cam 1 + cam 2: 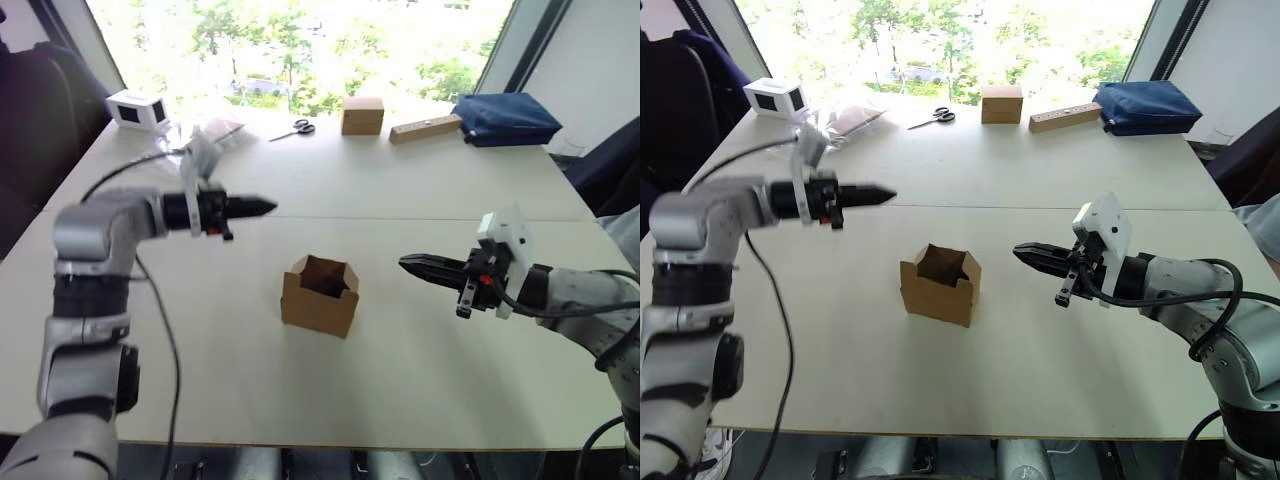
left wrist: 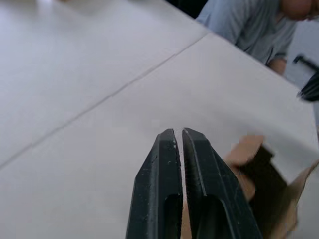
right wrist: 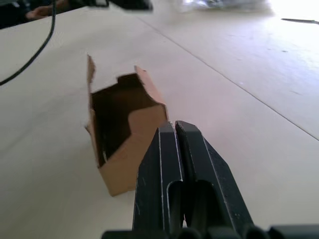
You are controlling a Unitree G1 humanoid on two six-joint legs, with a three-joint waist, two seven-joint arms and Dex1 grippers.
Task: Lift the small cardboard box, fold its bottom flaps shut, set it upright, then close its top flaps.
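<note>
The right gripper (image 1: 412, 264) and left gripper (image 1: 262, 207) hung closed, empty, either side of the small cardboard box (image 1: 320, 295); they should stay closed and approach its side walls evenly.

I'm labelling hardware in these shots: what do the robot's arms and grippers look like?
Both arms are silver-grey metal with black joint bands. A loose black cable runs along the left arm, and bundled black cables loop by the right. Each wrist carries a white camera bracket. The left gripper and right gripper have slim, tapered black jaws, pressed together.
</note>
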